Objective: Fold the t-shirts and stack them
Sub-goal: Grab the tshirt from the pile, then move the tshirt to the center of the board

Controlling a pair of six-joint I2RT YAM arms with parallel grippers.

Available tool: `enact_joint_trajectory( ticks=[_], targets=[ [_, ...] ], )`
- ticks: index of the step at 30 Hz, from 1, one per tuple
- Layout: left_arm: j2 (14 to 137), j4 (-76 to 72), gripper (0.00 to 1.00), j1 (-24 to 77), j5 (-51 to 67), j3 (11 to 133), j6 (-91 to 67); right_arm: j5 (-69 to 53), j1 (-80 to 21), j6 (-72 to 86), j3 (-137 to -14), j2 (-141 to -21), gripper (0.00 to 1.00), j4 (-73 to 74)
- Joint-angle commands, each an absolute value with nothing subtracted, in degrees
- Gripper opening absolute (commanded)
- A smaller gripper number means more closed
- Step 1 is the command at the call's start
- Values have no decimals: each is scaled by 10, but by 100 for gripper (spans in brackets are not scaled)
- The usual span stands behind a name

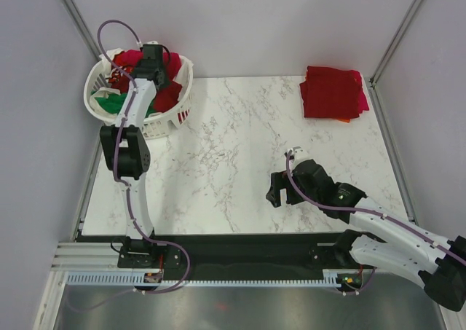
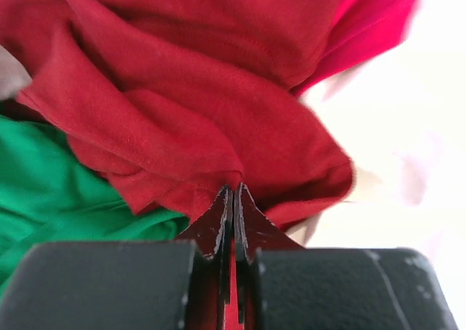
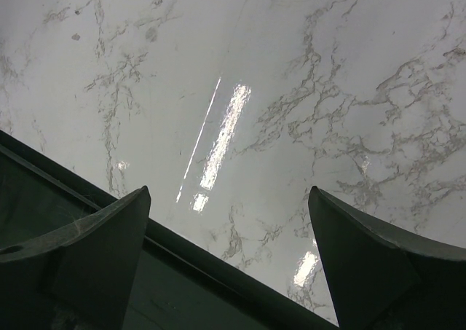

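Near edge of the bench (image 1: 233, 151), rt of centre: the right gripper (image 1: 277, 190) hangs low over bare marble, jaws wide apart w/ nothing between them. In its wrist view the two dark fingertips (image 3: 102, 235) frame only veined stone and the dark front rail.

Further back, left side: the left arm stretches up to a white lattice basket (image 1: 173, 116) at the bench's far-left corner. The left gripper (image 2: 233, 193) is down inside it, jaws pressed together on a fold of a dark red shirt (image 2: 218, 104), the cloth pinched right at the tips. A green shirt (image 2: 51, 184) lies just beside and partly under that red one. A pink shirt (image 2: 368, 13) shows behind, at the upper rt of the wrist view. Pale blurred patch to the rt of the red cloth, can't tell what it is.

Far-right corner: a folded stack (image 1: 333, 89) of dark red shirts sits flat on the bench, an orange edge (image 1: 342, 119) peeking out at its near side, well apart from the basket.
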State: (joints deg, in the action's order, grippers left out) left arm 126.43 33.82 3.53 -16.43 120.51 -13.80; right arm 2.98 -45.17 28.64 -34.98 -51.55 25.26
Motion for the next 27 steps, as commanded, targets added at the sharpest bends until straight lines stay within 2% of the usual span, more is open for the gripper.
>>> enact_joint_trajectory(
  ticks=[1,3,6,7,11,12,14,15,17,18,19,21,23,24,27],
  targets=[
    [1153,320,2,44,-130,1298,-137,40,-453,284,-365,-508,98,236],
    [1126,320,2,60,-109,1346,-138,42,-454,285,-370,-500,98,237],
    [1083,303,2,97,-50,1507,-139,69,-454,294,-381,-476,98,247],
    [1050,286,2,110,-40,1524,-138,83,-454,306,-385,-467,98,256],
    [936,198,2,198,-42,1458,-119,185,-454,342,-408,-425,98,294],
    [917,197,6,206,-41,1423,-126,205,-454,347,-416,-416,98,317],
    [855,198,18,221,-33,1360,-145,263,-454,360,-448,-410,98,343],
    [833,199,46,227,-13,1283,-162,281,-454,365,-460,-408,98,358],
    [773,205,77,257,-4,1199,-184,335,-454,376,-499,-406,98,401],
    [755,209,91,270,-4,1105,-198,356,-453,382,-511,-400,98,417],
    [736,220,99,282,14,1056,-208,372,-454,386,-532,-396,98,443],
    [692,230,100,314,40,918,-240,405,-453,400,-547,-375,98,471],
    [670,245,100,329,39,833,-266,418,-454,410,-563,-359,98,485],
    [640,247,100,330,22,753,-292,431,-454,424,-569,-346,98,505],
    [587,257,100,330,-8,628,-329,437,-454,439,-580,-323,98,525]
  ],
)
